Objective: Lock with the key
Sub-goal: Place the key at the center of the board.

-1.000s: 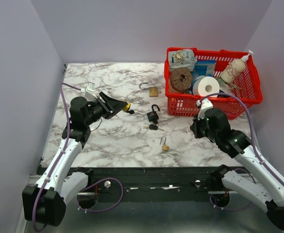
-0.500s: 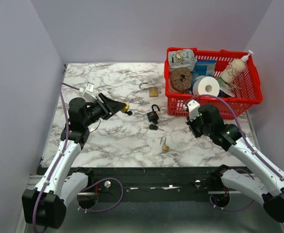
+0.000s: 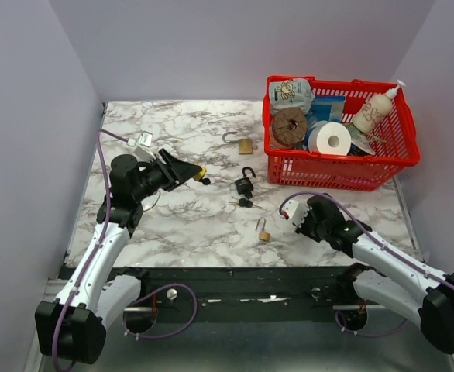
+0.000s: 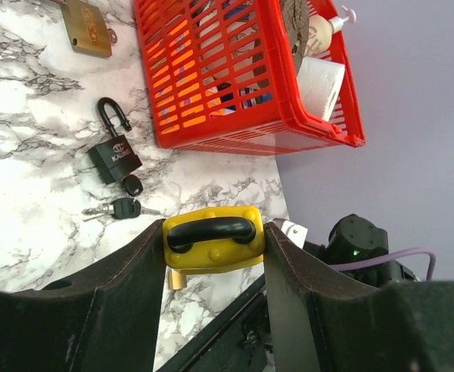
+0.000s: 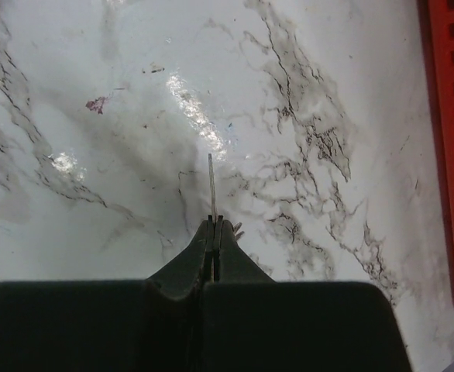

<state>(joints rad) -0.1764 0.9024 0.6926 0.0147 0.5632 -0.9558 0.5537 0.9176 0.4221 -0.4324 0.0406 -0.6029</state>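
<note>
From above, the left tool hangs over the left half of the marble counter with a yellow padlock clamped between its fingers. The black padlock stands mid-counter, shackle up, with its keys just in front. A small brass padlock lies nearer the arms, and another brass padlock lies farther back, beside the red basket. The right arm reaches low over the counter in front of the basket.

In the left wrist view, the fingers stand about half apart, pressed on both sides of the yellow padlock. Past it, the black padlock's shackle is swung open.

In the right wrist view, the right tool is closed tight over bare marble. A thin metal strip pokes out from between its tips; I cannot tell what it is.
</note>
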